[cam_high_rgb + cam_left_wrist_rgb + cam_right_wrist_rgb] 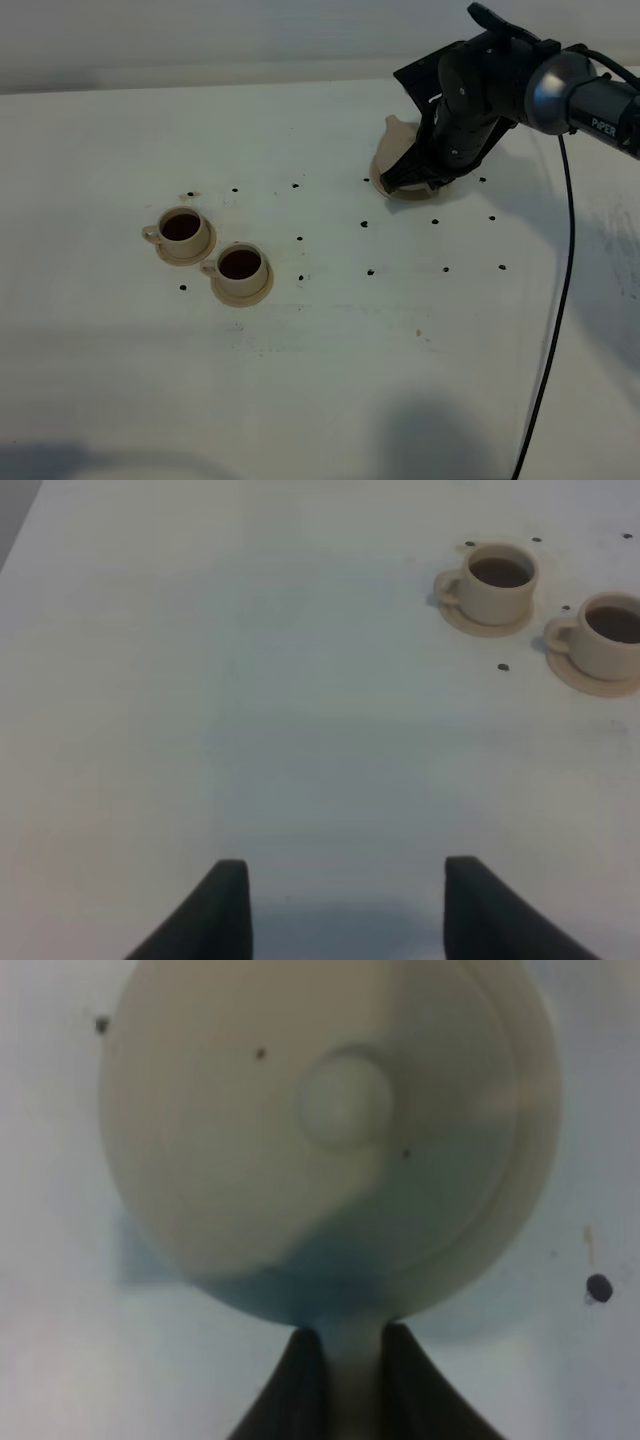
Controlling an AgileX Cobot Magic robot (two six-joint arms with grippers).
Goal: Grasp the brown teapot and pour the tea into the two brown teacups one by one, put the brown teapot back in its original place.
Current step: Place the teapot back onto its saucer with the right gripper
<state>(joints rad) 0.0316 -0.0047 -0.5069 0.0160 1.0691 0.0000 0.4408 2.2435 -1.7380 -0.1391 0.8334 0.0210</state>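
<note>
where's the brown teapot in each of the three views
Exterior high: the brown teapot sits upper right of centre on its saucer, mostly hidden behind the right gripper.
Left wrist: not in view; only the two brown teacups show.
Right wrist: seen from straight above, it fills the picture, lid knob near the centre.
Shared landmark: the black dots on the white table show in all three views.
</note>
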